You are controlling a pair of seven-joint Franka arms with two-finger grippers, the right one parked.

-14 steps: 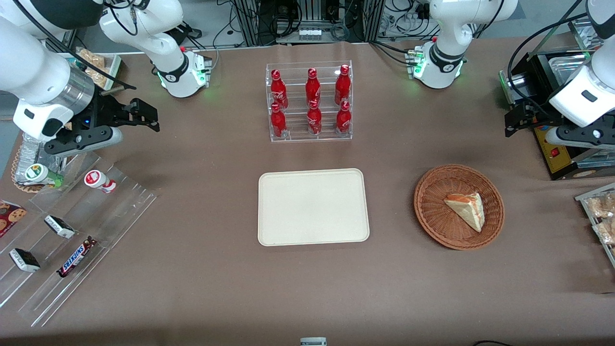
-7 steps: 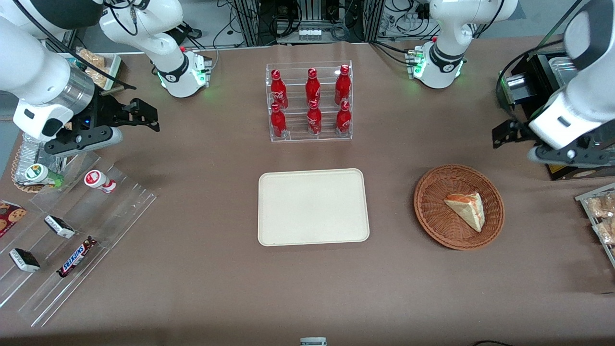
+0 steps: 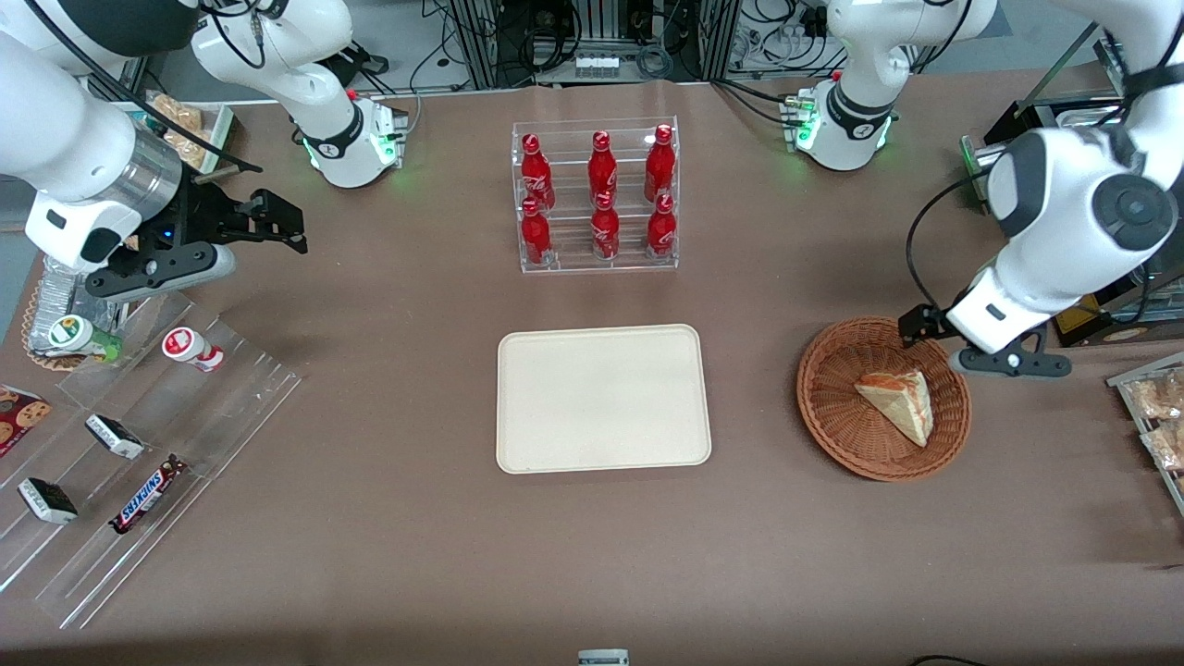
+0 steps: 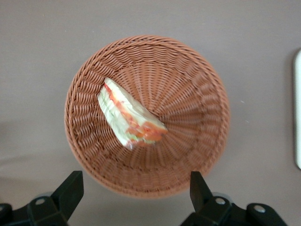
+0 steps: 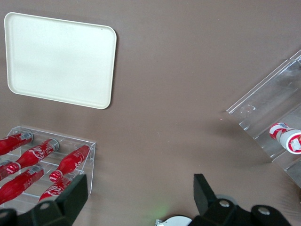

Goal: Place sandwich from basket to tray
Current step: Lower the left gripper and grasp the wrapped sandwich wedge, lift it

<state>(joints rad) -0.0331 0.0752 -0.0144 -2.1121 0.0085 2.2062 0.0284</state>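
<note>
The sandwich lies in the basket, untouched, a pale wedge with its red-orange and green filling showing along the cut edge in the wrist view. Going across the front view from the parked arm's end: clear racks hold small snacks, a clear stand of red bottles sits farther from the camera than the tray, the tray is bare at mid-table, and the basket sits toward the working arm's end, well apart from the tray. What has changed is the gripper: a second ago it hung off near the black box at the table's edge, half a second ago it was part way in, and now it is over the basket's rim on the side farther from the camera. The wrist view looks straight down into the basket, and the two fingers stand wide apart with nothing between them. The sandwich and basket have not shifted. So the reach appears nearly done and the grasp not yet begun; the next move likely calls for centring over the wedge and lowering. Its long slanting shape may need the wrist turned so the fingers close across the narrow faces.
</note>
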